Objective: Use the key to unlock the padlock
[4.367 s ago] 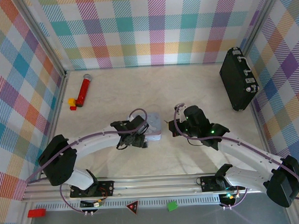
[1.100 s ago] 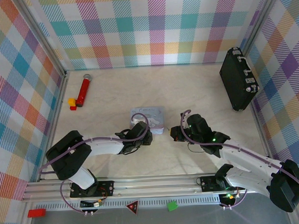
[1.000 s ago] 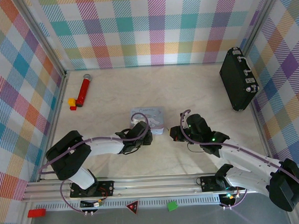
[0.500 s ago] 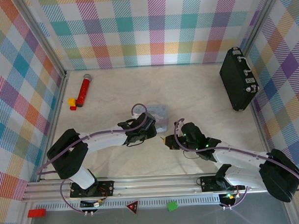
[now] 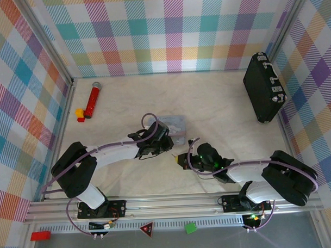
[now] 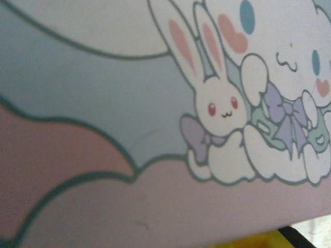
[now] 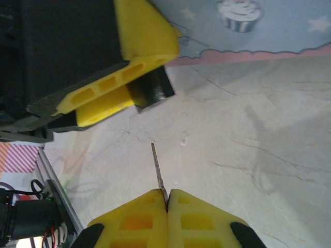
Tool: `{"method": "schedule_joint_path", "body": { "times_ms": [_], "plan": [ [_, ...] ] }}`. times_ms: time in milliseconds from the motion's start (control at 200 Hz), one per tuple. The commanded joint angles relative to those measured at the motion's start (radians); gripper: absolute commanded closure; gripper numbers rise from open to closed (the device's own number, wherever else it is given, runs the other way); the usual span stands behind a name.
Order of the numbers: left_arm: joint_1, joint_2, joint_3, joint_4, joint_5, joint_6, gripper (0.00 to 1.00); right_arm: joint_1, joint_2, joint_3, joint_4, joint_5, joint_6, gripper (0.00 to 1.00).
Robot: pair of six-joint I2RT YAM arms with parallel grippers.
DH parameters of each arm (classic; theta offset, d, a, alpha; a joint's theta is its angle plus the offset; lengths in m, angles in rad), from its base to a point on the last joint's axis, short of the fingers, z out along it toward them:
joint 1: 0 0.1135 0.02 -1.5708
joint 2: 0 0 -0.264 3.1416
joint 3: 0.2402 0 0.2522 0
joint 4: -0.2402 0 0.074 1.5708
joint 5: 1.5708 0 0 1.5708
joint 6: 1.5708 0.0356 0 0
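Surrounding the pale marbled tabletop (image 5: 219, 100) stand plaid walls (image 5: 173, 31).

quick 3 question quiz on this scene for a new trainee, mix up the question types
1. True or false: the right gripper is shut on the key.
2. What does the left gripper hold? A) the key B) the padlock C) nothing
3. Fill in: the key's tip and the padlock are ____ (touching / apart).

Key: 1 true; 2 B; 3 apart.
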Motion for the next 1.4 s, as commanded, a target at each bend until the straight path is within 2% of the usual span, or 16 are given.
{"method": "schedule_joint_path", "body": {
  "times_ms": [0, 560, 1115, 1395],
  "plan": [
    [0.012, -0.028, -0.016, 0.074, 0.037, -0.05, 0.8, 0.009, 0.025, -0.006, 0.158, 0.028, 0.019, 1.0],
    [0.024, -0.121, -0.073, 0.122, 0.055, -0.107, 0.8, 0.007, -0.034, -0.025, 0.135, 0.054, -0.07, 1.0],
    [0.029, -0.155, -0.08, 0.105, 0.047, -0.11, 0.81, 0.007, 0.091, -0.042, 0.328, 0.057, -0.066, 1.0],
    [0.03, -0.156, -0.075, 0.095, 0.053, -0.11, 0.82, 0.008, 0.103, -0.037, 0.347, 0.069, -0.066, 1.0]
  ]
}}
